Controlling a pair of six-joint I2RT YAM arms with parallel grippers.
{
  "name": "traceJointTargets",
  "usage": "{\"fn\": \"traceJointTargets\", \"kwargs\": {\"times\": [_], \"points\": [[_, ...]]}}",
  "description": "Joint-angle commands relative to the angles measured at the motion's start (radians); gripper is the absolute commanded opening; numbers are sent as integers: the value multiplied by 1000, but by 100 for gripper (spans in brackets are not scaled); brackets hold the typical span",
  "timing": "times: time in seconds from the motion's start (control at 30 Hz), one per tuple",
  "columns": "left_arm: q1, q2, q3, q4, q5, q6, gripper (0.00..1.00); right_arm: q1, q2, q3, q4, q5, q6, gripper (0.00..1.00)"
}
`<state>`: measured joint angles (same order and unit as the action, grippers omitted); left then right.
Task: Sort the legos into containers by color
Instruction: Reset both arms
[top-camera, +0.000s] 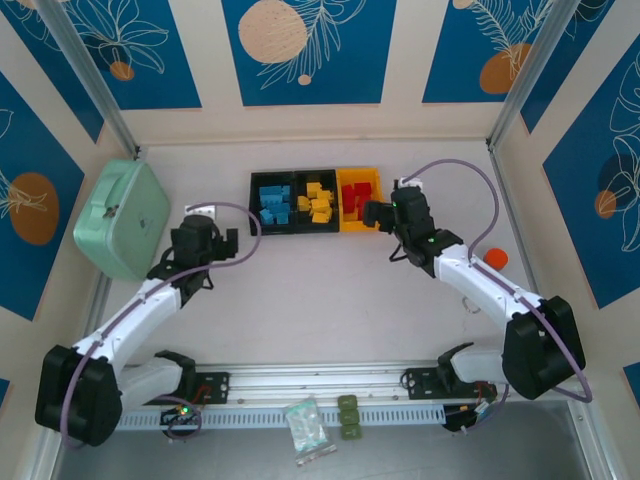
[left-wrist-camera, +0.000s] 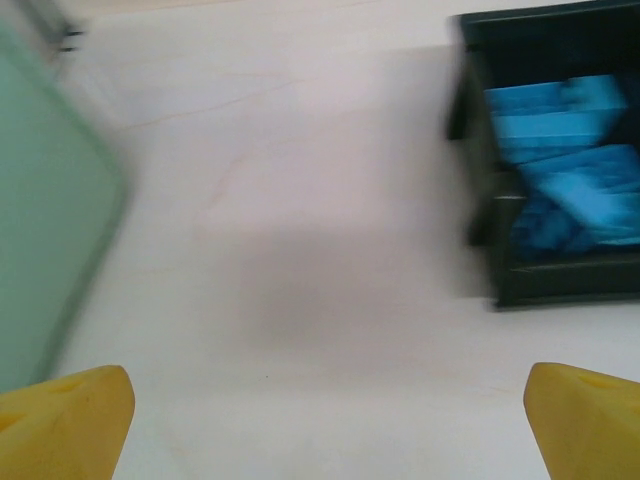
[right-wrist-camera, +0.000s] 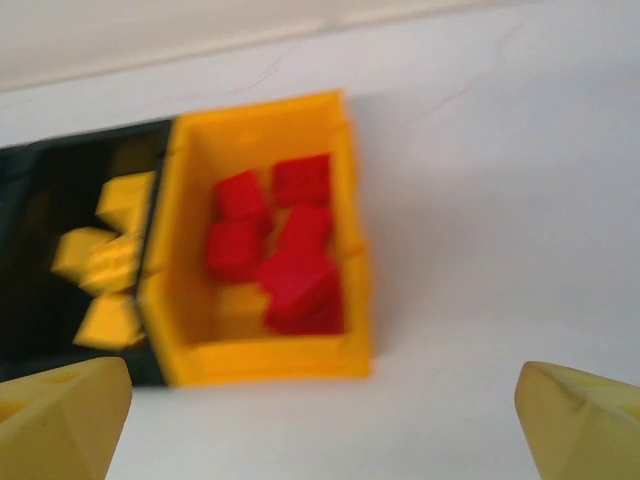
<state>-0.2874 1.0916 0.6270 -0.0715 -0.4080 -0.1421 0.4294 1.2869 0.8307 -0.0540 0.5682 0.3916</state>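
Top external | legos (top-camera: 318, 203) sorted by colour in containers (top-camera: 275, 230) at 12 o'clock (none noticed loose) | left gripper (top-camera: 236, 246) and right gripper (top-camera: 374, 214) spread wide, nothing held | task judged complete

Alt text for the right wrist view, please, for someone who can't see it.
Red legos lie in a yellow bin on the white table; left of it, a black bin holds yellow legos. The open right gripper hangs near them, its yellow fingertips in the bottom corners.

white-and-black arms (top-camera: 140, 305) (lilac cables (top-camera: 460, 163)), yellow-fingered claws (left-wrist-camera: 325, 425) (right-wrist-camera: 325, 420)
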Motion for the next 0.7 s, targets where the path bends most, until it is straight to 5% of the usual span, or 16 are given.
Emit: {"fn": "traceJointTargets", "kwargs": {"times": [0.0,0.17,0.43,0.5,0.57,0.63,0.67], "points": [[83,34,-33,155,-85,80,99,-33,-12,-74,201,175,-165,99],[141,130,-279,727,10,148,99,-152,5,-190,264,185,-139,99],[144,418,-297,1076,51,187,99,-181,118,-407,775,149,-322,99],[144,432,-285,1043,123,198,99,-208,151,-453,906,-14,-394,99],[143,512,-319,1214,116,217,99,-263,203,-489,1027,-131,-377,99],[148,460,-301,1087,154,200,99,-350,170,-495,948,-300,-313,99],[149,490,-290,1123,159,213,99,-393,221,-518,1063,-396,-299,99]]}}
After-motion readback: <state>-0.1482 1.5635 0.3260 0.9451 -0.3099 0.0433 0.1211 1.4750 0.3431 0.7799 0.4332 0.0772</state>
